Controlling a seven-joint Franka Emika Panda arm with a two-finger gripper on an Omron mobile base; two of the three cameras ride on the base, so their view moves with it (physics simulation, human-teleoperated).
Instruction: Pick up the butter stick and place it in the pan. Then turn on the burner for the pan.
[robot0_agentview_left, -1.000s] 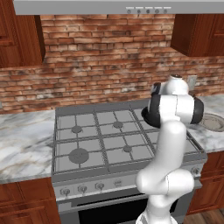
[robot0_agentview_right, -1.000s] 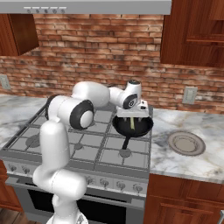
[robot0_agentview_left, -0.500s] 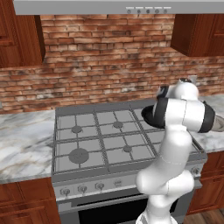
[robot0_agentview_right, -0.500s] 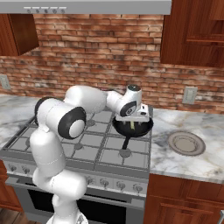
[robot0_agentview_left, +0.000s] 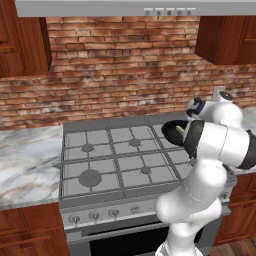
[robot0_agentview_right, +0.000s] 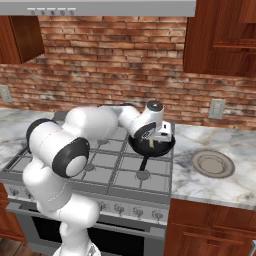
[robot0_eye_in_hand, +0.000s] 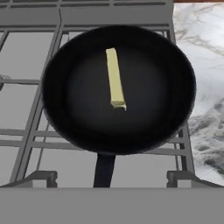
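The black pan (robot0_eye_in_hand: 153, 96) sits on the stove's back right burner, handle (robot0_eye_in_hand: 104, 170) pointing toward the stove front. The pale yellow butter stick (robot0_eye_in_hand: 115, 78) lies flat inside it, near the middle. My gripper (robot0_eye_in_hand: 112, 179) hangs open a little above the pan's near edge, with nothing between its fingertips (robot0_eye_in_hand: 41, 177). In the right base view the gripper (robot0_agentview_right: 162, 136) hovers over the pan (robot0_agentview_right: 137, 146), and the butter stick (robot0_agentview_right: 151, 144) shows just below it. In the left base view the pan (robot0_agentview_left: 170, 125) peeks out beside my arm.
A round grey plate (robot0_agentview_right: 213, 164) rests on the marble counter right of the stove. A row of burner knobs (robot0_agentview_right: 135, 212) runs along the stove front (robot0_agentview_left: 95, 215). The other five burners are bare. Brick wall and wooden cabinets stand behind.
My arm has swung to the right and the hand has shifted slightly toward the pan's near side. The butter stick stays in the pan, and the gripper stays open.
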